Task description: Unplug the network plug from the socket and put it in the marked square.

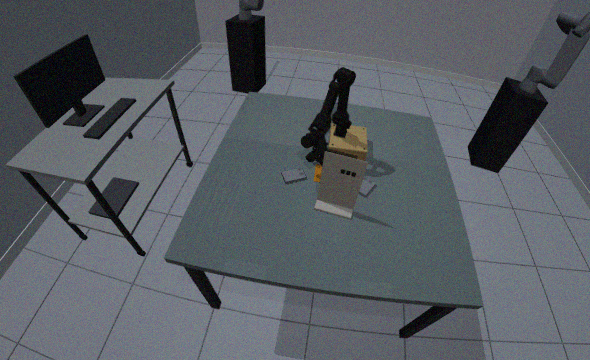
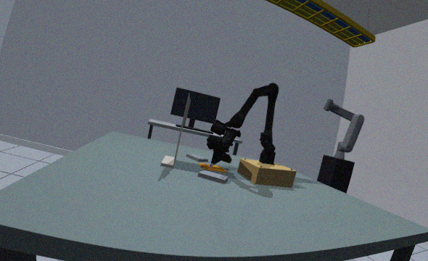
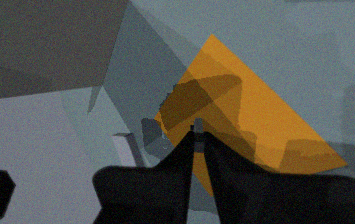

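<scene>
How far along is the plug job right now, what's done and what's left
Done: the plug looks out of the upright panel, pinched in the claw. In hand: the claw hangs low over the orange marked square; whether the plug touches the table can't be told. Left: set it inside the square, let go, and lift the arm off everything.

Small grey plug (image 3: 198, 131) — pinched upright over the orange marked square (image 3: 258, 117).

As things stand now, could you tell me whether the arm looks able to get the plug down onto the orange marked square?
Probably yes. The end effector, shut on the plug, hangs low over the orange marked square, with nothing visible between them.
</scene>
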`<state>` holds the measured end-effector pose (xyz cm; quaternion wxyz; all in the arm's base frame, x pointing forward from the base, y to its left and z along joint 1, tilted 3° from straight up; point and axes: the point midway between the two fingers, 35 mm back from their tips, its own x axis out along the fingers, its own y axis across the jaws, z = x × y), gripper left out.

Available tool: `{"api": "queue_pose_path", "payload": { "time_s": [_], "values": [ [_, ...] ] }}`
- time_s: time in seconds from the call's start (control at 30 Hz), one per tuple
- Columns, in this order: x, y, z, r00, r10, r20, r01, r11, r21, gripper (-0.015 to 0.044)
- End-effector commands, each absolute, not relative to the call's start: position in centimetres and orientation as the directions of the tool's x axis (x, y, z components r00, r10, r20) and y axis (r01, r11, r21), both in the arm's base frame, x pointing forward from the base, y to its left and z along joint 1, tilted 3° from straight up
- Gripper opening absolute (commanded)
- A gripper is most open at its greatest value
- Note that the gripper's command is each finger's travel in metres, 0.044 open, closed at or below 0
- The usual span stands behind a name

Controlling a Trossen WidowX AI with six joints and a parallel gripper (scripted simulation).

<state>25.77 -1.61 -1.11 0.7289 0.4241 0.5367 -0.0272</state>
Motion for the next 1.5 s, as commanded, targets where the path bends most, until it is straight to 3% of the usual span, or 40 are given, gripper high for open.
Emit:
{"api": "queue_pose_path", "payload": {
  "time_s": [0.0, 0.17, 1.47],
  "values": [
    [25.8, -1.6, -1.1, 0.422, 0.415, -0.806, 0.495, 0.639, 0.589, 0.0026],
    [25.8, -1.6, -1.1, 0.422, 0.415, -0.806, 0.495, 0.639, 0.589, 0.0156],
    [24.6, -2.8, 2.8, 0.421, 0.418, -0.805, 0.493, 0.64, 0.59, 0.0156]
  ]
}}
